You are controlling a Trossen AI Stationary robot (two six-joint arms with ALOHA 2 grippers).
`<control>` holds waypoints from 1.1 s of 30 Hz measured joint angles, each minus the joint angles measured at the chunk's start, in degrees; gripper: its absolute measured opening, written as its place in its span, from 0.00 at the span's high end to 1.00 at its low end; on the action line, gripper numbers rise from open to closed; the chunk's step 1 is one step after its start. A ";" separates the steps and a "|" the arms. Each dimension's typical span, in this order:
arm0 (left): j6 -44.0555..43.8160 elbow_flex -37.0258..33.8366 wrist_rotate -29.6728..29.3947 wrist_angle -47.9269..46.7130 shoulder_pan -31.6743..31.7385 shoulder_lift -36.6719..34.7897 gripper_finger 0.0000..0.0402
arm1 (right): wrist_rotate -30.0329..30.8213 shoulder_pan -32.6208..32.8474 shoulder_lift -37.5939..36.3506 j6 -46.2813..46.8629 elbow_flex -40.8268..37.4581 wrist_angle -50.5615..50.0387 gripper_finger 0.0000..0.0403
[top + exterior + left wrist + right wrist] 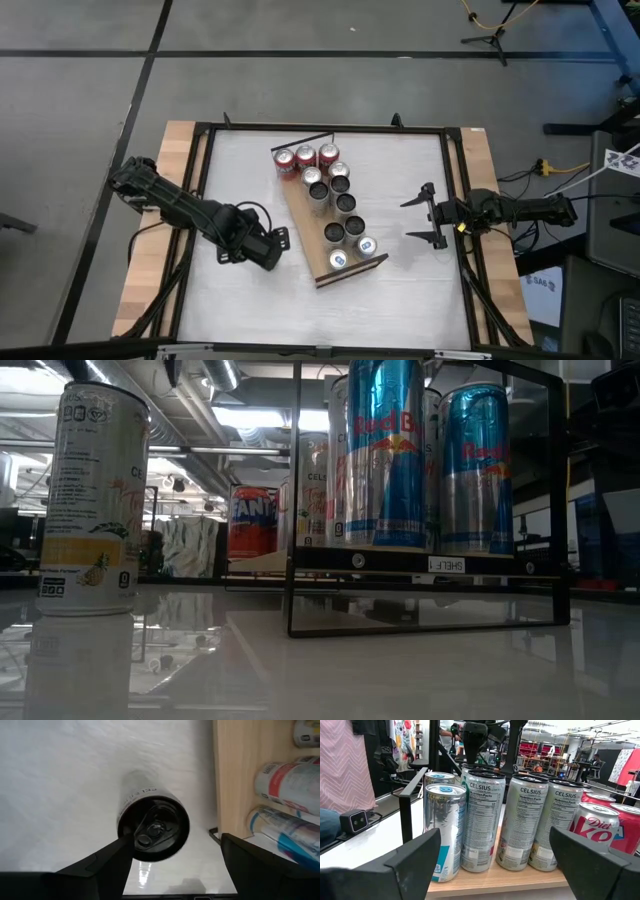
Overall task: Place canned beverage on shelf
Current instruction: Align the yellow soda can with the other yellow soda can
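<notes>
Shelf (pixel 330 262), lying slantwise on the white desk (pixel 400 290), carries two rows of cans whose labels cannot be read from above. Left tool (pixel 283 243), just beside the shelf, stands released above an upright black-topped can (pixel 152 827), hidden beneath it in the high view. Right tool (pixel 428 215) waits released near the desk's right edge.

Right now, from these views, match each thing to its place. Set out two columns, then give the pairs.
Things:
1. loose black-topped can
2. Red Bull cans
3. red cans
4. right gripper

Places:
A. on the shelf, at the end with the thin black rail
B. open and empty, over the table on the shelf's right
C. standing on the white table, below the fingers of the left gripper
D. on the shelf, at the end away from the rail

Pairs: 1-C, 2-D, 3-A, 4-B
</notes>
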 joint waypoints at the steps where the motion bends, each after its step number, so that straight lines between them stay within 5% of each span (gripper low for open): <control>1: 0.00 0.23 0.01 -0.05 0.01 0.00 0.28 | 0.00 0.01 0.00 0.00 0.00 0.00 0.09; 33: -0.42 -0.50 2.38 -2.55 -0.05 0.00 0.28 | -0.02 0.02 0.00 0.00 0.00 0.00 0.09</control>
